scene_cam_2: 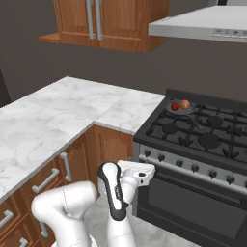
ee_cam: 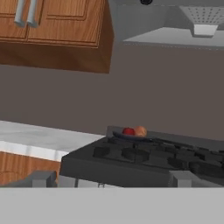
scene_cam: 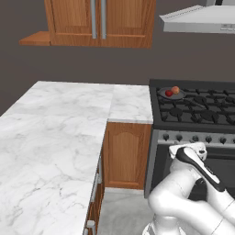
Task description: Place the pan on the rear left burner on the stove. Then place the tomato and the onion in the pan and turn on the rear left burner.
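The dark grey pan (scene_cam: 161,95) (scene_cam_2: 184,111) (ee_cam: 120,135) sits at the rear left of the black stove (scene_cam: 197,112) (scene_cam_2: 193,132). It covers the rear left burner. Inside it lie the dark red tomato (scene_cam: 168,93) (scene_cam_2: 175,106) (ee_cam: 128,131) and, to its right, the orange-brown onion (scene_cam: 175,90) (scene_cam_2: 185,104) (ee_cam: 140,131). My gripper (ee_cam: 113,179) is open with nothing between its fingertips (ee_cam: 41,178). It is held low in front of the stove's silver knob panel (scene_cam: 195,138) (scene_cam_2: 178,163) and faces over the grates toward the pan.
An L-shaped marble counter (scene_cam: 69,119) (scene_cam_2: 58,111) runs left of the stove, with wooden cabinet doors (scene_cam: 126,156) below. Wooden wall cabinets (scene_cam: 101,23) (ee_cam: 52,30) hang above. A range hood (scene_cam: 197,20) (scene_cam_2: 202,24) hangs over the stove.
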